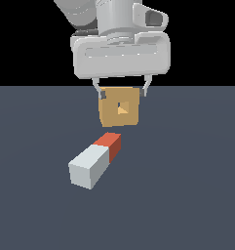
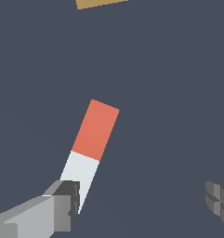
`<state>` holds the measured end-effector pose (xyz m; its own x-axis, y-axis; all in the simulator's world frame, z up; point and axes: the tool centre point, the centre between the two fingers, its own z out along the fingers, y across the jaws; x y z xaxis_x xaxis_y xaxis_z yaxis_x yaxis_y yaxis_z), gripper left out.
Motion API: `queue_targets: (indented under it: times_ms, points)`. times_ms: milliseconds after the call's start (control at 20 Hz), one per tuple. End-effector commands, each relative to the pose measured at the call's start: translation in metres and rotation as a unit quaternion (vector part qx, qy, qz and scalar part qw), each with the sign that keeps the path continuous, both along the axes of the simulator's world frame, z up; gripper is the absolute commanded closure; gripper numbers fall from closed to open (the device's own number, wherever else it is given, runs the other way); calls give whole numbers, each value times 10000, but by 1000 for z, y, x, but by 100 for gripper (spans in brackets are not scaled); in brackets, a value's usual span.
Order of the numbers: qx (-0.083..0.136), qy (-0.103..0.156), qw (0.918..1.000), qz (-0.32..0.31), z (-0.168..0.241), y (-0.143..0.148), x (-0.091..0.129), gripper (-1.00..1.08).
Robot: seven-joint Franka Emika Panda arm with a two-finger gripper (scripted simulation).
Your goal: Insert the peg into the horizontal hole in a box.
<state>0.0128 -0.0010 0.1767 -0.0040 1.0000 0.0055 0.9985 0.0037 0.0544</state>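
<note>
Exterior view: no writing legible anywhere. Gripper (image 1: 120, 91) hangs above the floor (image 1: 187, 195), jaws spread wide, holding nothing. Peg (image 1: 95, 160) lies flat on the floor, orange-red end toward the box (image 1: 119, 108); hole (image 1: 122, 108) seen only here. Wrist view: one finger (image 2: 62, 202) overlaps the peg's pale end; contact unclear. Box barely enters the frame.

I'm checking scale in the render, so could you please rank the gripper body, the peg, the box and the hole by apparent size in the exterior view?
1. Gripper body, though nearness may inflate it.
2. Peg.
3. Box, close to the peg; unsure.
4. Hole.
</note>
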Motion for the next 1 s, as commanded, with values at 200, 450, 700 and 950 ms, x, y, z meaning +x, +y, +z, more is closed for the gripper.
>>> queue_targets:
  times_ms: [200, 450, 700, 950]
  points:
    - [0, 13, 10000, -89, -5, -4, -3, -92]
    - [1, 65, 9990, -451, -25, -17, -15, -92]
    - [4, 156, 9941, -1076, -58, -39, -39, -92]
    - [9, 233, 9868, -1603, -88, -54, -62, -92]
